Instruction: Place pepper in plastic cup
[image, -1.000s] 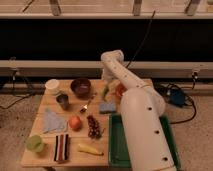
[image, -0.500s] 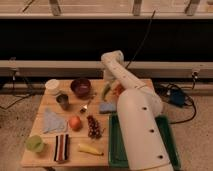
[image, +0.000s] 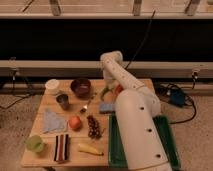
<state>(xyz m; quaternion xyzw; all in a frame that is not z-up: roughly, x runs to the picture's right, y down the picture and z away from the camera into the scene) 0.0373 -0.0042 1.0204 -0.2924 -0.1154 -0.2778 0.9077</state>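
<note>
1. Camera view: the gripper hangs over the far side of the table, just right of the bowl and above the sponge.
2. Grip state: I cannot tell whether it is open or closed on anything.
3. Pepper: a green curved sliver right at the gripper. I judge it to be in or at the grasp, but this is not confirmed.
4. Cup: it stands at the near left corner, well apart from the gripper, with no pepper in it. The pick is possibly done; the carry and drop are left.
5. On the diagonal between them lie the spoon, metal cup, fruit, cloth and grapes. A low carry risks knocking these.
6. A striped packet lies just right of the cup, so there is little room on that side.
</note>
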